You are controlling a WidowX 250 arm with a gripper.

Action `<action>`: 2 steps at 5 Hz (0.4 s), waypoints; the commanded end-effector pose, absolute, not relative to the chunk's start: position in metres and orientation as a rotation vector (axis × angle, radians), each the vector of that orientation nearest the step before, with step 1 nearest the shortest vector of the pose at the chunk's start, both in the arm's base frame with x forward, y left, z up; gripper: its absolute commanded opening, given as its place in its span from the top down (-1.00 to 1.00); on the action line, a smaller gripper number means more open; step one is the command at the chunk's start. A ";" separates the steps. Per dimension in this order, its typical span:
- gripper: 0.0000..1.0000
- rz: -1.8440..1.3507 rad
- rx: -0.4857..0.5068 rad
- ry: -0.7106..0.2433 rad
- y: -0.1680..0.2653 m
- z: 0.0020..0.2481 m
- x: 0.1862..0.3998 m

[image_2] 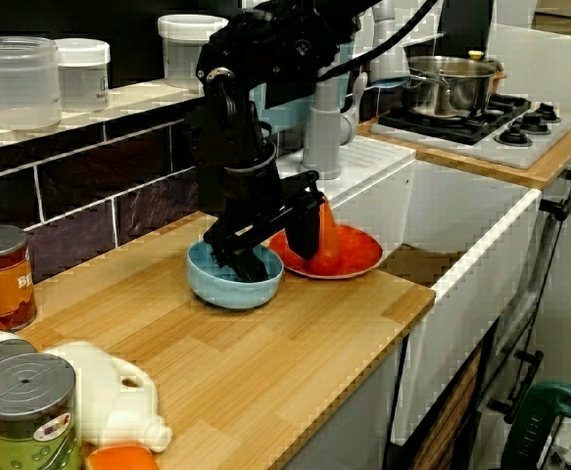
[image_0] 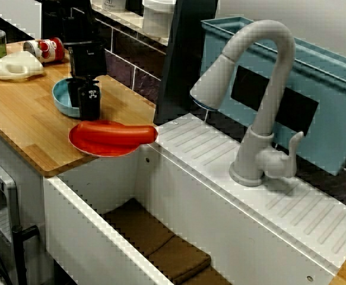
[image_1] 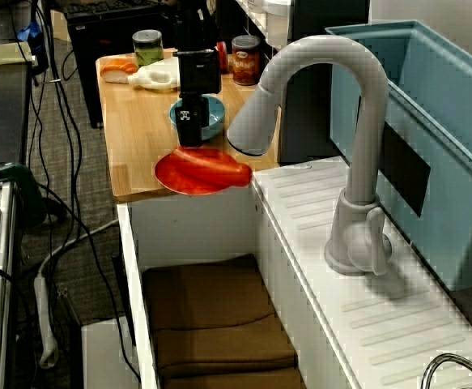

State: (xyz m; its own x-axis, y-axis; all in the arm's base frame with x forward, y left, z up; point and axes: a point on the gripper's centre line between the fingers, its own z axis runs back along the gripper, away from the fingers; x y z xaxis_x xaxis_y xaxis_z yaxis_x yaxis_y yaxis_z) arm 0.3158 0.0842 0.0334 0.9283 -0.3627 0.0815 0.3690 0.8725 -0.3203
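Gripper (image_2: 280,257) points down, jaws spread wide and holding nothing. One finger (image_2: 244,257) dips inside the blue bowl (image_2: 228,286); the other hangs just past the rim on the plate side. The long red vegetable (image_0: 116,133) lies flat on the red plate (image_0: 98,149), just right of the bowl in the counter-level view. In the view across the sink its long axis runs left to right, and its far end reaches over the plate edge toward the sink basin (image_0: 161,237). Its near end sits right under the gripper; cannot tell whether they touch. Bowl and plate sit side by side, rims about touching, near the corner of the wooden counter (image_2: 265,362). Grey faucet (image_0: 262,89) at centre right in that view, well apart. Tipped white bottle (image_2: 104,406) and jars lower left in the counter-level view, steel pot (image_2: 449,83) upper right.
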 end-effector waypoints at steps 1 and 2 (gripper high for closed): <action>-1.00 -0.442 -0.335 -0.057 0.078 0.052 0.311; -1.00 -0.500 -0.360 -0.040 0.068 0.048 0.305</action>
